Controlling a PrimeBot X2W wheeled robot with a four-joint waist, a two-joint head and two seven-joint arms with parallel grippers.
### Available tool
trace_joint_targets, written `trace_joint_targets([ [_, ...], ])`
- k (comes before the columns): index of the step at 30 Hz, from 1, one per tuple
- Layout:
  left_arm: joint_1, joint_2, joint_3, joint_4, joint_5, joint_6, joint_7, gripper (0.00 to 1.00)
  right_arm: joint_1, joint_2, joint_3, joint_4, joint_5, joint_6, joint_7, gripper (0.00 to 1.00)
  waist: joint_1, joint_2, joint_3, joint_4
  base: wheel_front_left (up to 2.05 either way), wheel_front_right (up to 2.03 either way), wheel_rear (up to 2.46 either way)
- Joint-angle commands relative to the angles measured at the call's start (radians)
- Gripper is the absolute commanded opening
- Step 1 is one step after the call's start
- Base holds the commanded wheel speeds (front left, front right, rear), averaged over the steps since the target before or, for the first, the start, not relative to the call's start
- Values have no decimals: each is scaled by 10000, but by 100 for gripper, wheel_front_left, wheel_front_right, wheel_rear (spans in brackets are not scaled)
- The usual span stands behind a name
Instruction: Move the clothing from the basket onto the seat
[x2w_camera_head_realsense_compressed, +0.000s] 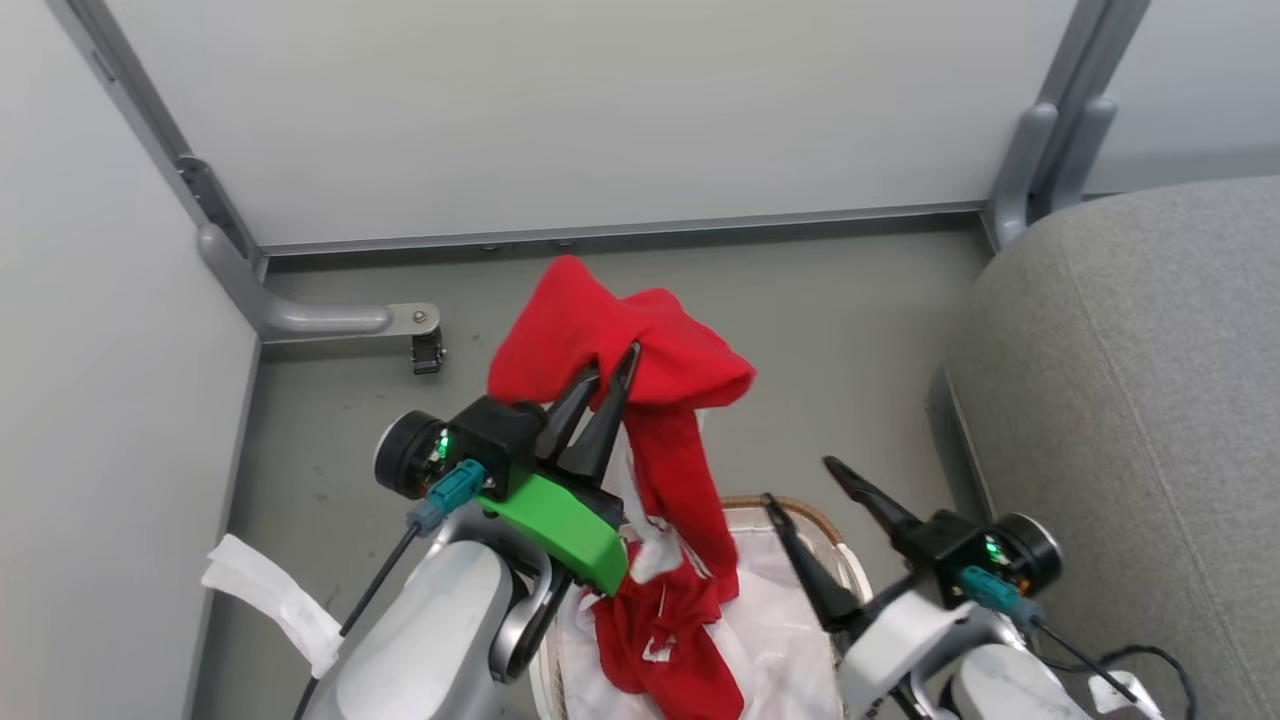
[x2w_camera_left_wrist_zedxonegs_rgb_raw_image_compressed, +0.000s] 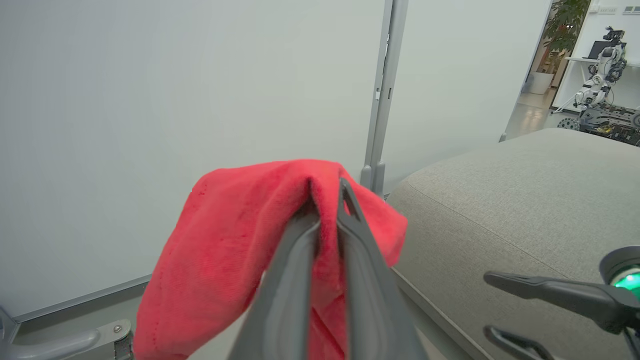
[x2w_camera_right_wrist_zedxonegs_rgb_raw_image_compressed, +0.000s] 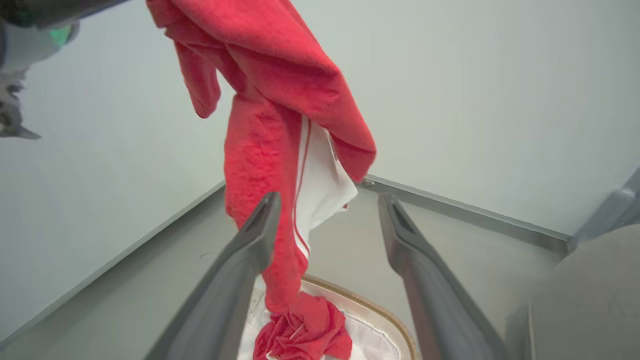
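The left gripper (x2w_camera_head_realsense_compressed: 616, 360) is clenched on a fold of the clothing (x2w_camera_head_realsense_compressed: 560, 320), its two dark fingers pressed together and pointing toward 1 o'clock in the head view. The red fabric bunches over the fingertips and hangs toward 6 o'clock in a long strip with white striped trim. Its lower end lies crumpled in the basket (x2w_camera_head_realsense_compressed: 815, 522), on the white liner (x2w_camera_head_realsense_compressed: 790, 620). In the left wrist view the fabric drapes over both sides of the closed fingers (x2w_camera_left_wrist_zedxonegs_rgb_raw_image_compressed: 285, 280).

At about 4 o'clock from the left gripper, the right gripper (x2w_camera_head_realsense_compressed: 798, 480) is released, its jaws spread wide and holding nothing. It sits over the basket's brown rim, just beside the hanging strip. In the right wrist view the strip hangs against the left finger (x2w_camera_right_wrist_zedxonegs_rgb_raw_image_compressed: 250, 240).

The seat (x2w_camera_head_realsense_compressed: 1130, 380) lies at 3 o'clock, well apart from the raised garment, and carries no clothing where it is in view. Grey floor (x2w_camera_head_realsense_compressed: 850, 330) lies between them.
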Motion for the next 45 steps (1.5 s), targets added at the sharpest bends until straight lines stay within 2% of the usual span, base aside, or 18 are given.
trace_joint_targets([
  [1, 43, -25, -34, -40, 3, -27, -36, 0, -211, 5, 250, -28, 97, -7, -20, 100, 1, 34, -151, 254, 0, 0, 0],
  [5, -69, -150, -394, -136, -118, -27, -35, 0, -802, 125, 1064, 279, 290, -7, -20, 100, 1, 34, -231, 522, 0, 0, 0],
  [16, -273, -350, -1769, -217, -636, -27, -36, 0, -1998, 546, 813, 2031, -723, -8, -18, 100, 1, 34, -487, 1441, 0, 0, 0],
  [17, -274, -359, -1878, -225, -683, -27, -36, 0, -2028, 555, 846, 2159, -582, -7, -18, 84, 1, 34, -510, 1514, 0, 0, 0],
  [18, -257, -366, -1948, -217, -738, -27, -36, 0, -2049, 563, 902, 2197, -395, -8, -18, 15, 1, 34, -523, 1559, 0, 0, 0],
  [19, -238, -370, -2002, -191, -787, -27, -36, 0, -2099, 576, 1005, 2187, -220, -7, -18, 0, 1, 34, -533, 1598, 0, 0, 0],
  [23, -80, -370, -1832, -51, -782, -27, -35, 0, -1967, 549, 995, 1987, 260, -7, -21, 0, 1, 34, -560, 1538, 0, 0, 0],
  [24, 19, -367, -1732, 23, -768, -27, -18, 27, -1868, 543, 926, 1970, 299, -8, -21, 0, 1, 34, -563, 1461, 0, 0, 0],
  [25, 151, -365, -1580, 110, -730, -28, -15, 100, -1724, 533, 753, 2000, 379, -8, -21, 0, 1, 34, -564, 1350, 0, 0, 0],
  [30, 440, -372, -1077, 328, -372, -28, -17, 100, -1330, 569, 281, 1870, 575, -7, -21, 0, 1, 34, -445, 301, 0, 0, 0],
  [41, 713, -363, -411, 274, 158, -28, -17, 100, -1126, 526, -431, 1334, 445, -8, -21, 0, 1, 34, 326, -3397, 0, 0, 0],
  [45, 615, -358, -282, 177, 274, -28, -17, 100, -1311, 363, -741, 1264, 405, -8, -21, 0, 1, 34, 683, -4282, 0, 0, 0],
])
